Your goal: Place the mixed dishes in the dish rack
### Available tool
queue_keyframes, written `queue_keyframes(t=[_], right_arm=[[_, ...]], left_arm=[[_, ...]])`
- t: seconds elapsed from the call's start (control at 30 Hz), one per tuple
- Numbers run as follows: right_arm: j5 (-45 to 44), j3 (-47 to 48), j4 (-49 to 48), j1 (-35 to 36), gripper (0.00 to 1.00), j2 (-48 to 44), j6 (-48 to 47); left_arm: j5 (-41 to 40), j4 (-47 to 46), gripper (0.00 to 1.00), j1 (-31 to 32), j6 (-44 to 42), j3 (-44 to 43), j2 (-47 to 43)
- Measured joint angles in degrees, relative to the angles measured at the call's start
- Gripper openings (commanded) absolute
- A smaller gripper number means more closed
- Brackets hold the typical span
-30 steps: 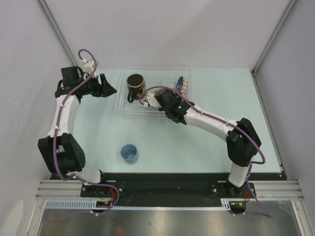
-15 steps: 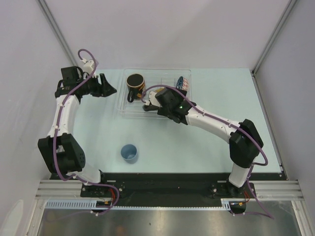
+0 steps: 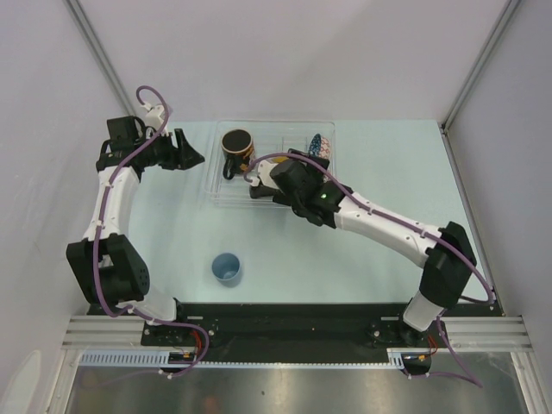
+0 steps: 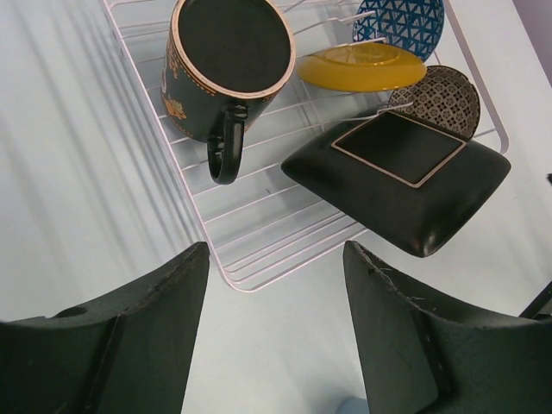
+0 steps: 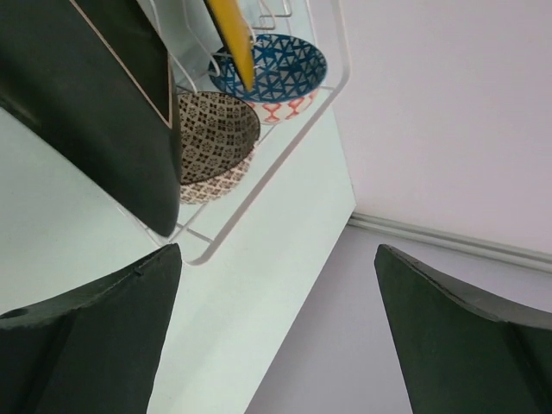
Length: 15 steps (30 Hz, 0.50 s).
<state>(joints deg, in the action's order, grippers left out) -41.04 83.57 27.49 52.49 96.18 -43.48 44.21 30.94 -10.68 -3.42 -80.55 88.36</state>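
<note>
The clear dish rack (image 3: 216,191) stands at the back centre of the table. A dark mug (image 3: 235,147) lies in its left end, handle toward me (image 4: 220,73). The black square plate (image 4: 405,172) leans in the rack's near right part and overhangs the rim. Behind it stand the yellow plate (image 4: 362,67), the blue patterned bowl (image 4: 398,21) and the beige patterned bowl (image 4: 444,95). My right gripper (image 3: 259,190) is open just beside the black plate (image 5: 95,112), with nothing between its fingers. My left gripper (image 3: 191,151) hovers open left of the rack. The light-blue cup (image 3: 227,268) stands alone on the table, near the front.
Grey walls close in the table at the back and on both sides. The table's right edge (image 5: 345,207) runs well clear of the rack's end. Both arm bases sit on the black rail (image 3: 285,323) at the near edge.
My right gripper has gone from shut to open and let go of the black square plate, which now rests in the rack. Its elbow swung right. The left arm has not moved.
</note>
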Motion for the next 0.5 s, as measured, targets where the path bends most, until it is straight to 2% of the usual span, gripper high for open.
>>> queue_keyframes(t=[0.2, 0.4, 0.5], right_arm=[[-0.50, 0.00, 3.02, 1.07, 1.00, -5.31, 4.02], [0.13, 0.00, 5.44, 0.33, 1.00, -6.43, 10.40], [6.27, -0.02, 5.75, -2.03, 1.00, -7.30, 15.96]], left_arm=[[0.00, 0.02, 0.69, 0.00, -0.02, 0.00, 0.00], [0.00, 0.00, 0.69, 0.00, -0.02, 0.00, 0.00], [0.00, 0.00, 0.69, -0.02, -0.02, 0.00, -0.09]])
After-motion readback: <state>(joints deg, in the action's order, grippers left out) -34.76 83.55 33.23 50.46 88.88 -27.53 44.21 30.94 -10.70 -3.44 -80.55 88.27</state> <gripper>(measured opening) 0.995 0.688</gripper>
